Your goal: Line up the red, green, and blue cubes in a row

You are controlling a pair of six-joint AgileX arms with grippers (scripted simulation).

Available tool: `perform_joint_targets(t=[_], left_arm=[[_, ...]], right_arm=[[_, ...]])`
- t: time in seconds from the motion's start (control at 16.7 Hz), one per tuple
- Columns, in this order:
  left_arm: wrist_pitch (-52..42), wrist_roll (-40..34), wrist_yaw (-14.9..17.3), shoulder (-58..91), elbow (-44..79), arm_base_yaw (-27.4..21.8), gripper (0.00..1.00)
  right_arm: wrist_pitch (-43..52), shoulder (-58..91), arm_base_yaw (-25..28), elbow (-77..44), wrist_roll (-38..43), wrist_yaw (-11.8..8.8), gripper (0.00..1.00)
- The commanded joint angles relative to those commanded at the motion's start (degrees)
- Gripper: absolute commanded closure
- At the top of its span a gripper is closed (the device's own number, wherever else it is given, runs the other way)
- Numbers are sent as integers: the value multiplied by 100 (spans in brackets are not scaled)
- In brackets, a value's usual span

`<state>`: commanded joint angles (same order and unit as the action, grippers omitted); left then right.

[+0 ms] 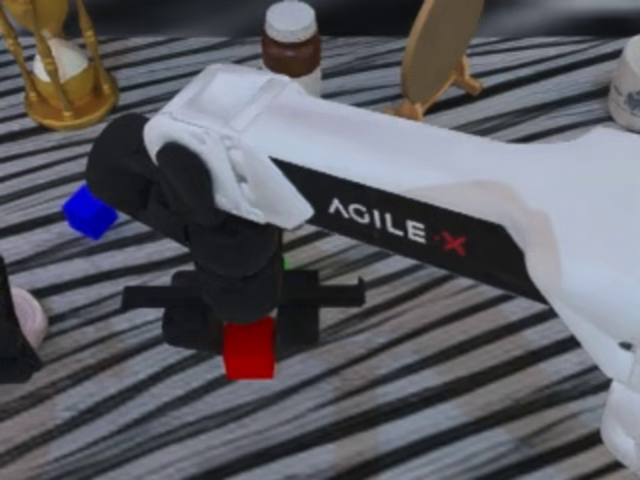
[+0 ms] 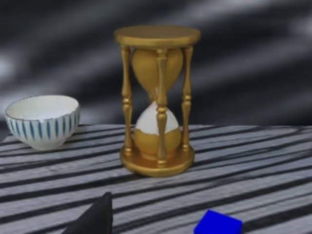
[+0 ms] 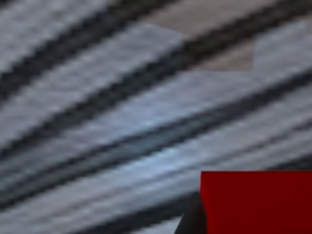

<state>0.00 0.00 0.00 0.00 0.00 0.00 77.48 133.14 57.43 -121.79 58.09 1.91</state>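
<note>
My right arm reaches across the striped table from the right. Its gripper points down and is shut on the red cube, with a dark finger on either side. In the right wrist view the red cube fills one corner, a dark finger against its side. Only a sliver of the green cube shows behind the right gripper. The blue cube lies on the table at the left, clear of both arms. My left gripper is parked at the left edge, one finger showing short of the blue cube.
At the back left stands a gold hourglass, near the blue cube. A brown jar, a gold disc on a stand and a white jar line the back. A blue-striped bowl sits beside the hourglass.
</note>
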Motion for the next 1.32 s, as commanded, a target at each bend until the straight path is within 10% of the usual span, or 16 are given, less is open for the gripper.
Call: perform_joint_targets(t=[0.84, 1.32], left_arm=[[0, 0, 0, 0, 0, 0, 0], [0, 0, 0, 0, 0, 0, 0]], right_arm=[[-1464, 178, 16, 1286, 18, 2, 100], [-1464, 178, 16, 1286, 18, 2, 40]])
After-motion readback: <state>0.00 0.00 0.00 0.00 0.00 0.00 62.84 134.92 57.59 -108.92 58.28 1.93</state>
